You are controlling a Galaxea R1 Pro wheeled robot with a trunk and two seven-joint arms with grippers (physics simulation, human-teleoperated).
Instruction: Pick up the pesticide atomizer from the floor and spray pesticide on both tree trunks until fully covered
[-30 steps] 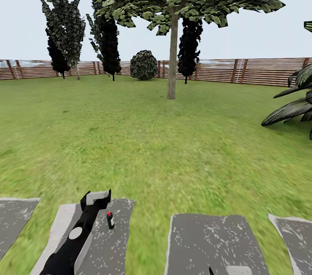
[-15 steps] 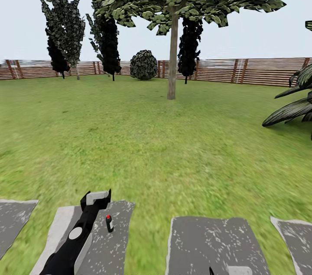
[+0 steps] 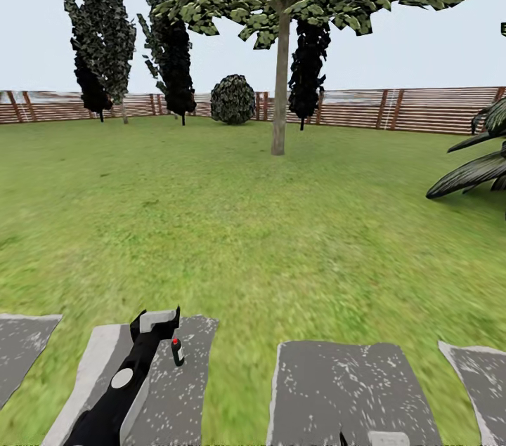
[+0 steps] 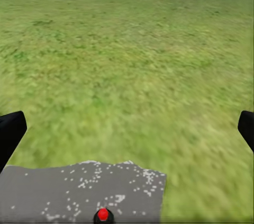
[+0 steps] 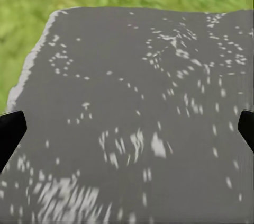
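here the left gripper [image 3: 160,320] spreads wide beside the half-cropped pesticide atomizer [image 4: 102,215].

Atomizer [image 3: 177,351] upright on paving slab [image 3: 186,390], just right of left hand [image 3: 156,321]; tree trunk [image 3: 280,91] far ahead on lawn [image 3: 246,221], fence [image 3: 422,109] behind.

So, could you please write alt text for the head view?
The left end effector hovers beside a small red-capped pesticide atomizer standing on a grey paving slab. Beyond, a green lawn leads to a tree trunk and wooden fence.
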